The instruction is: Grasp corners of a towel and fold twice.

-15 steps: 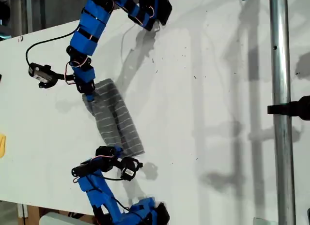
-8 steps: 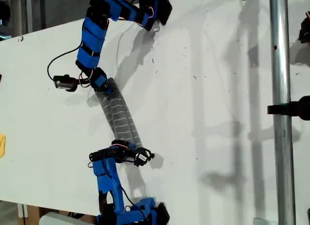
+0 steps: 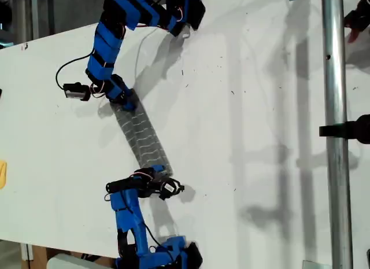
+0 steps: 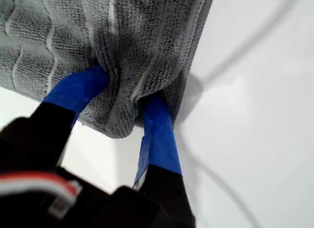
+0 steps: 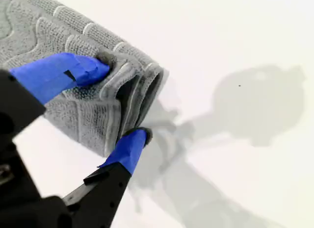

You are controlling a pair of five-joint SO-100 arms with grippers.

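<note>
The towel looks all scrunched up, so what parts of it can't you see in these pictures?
- The towel's corners: exterior view, arms cover both ends.
- Underside: exterior view, faces the table.
- Far end: first wrist view, cut by the edge.
- Layer count: second wrist view, bunched folds between the end effector's fingers.

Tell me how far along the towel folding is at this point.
Already done, it seems: the towel is a narrow strip with layered edges visible in the second wrist view. In hand: my first gripper and my second gripper each pinch an end of the towel, stretching it over the table. Left: setting it down flat and releasing. Which arm is which, I cannot tell.
</note>
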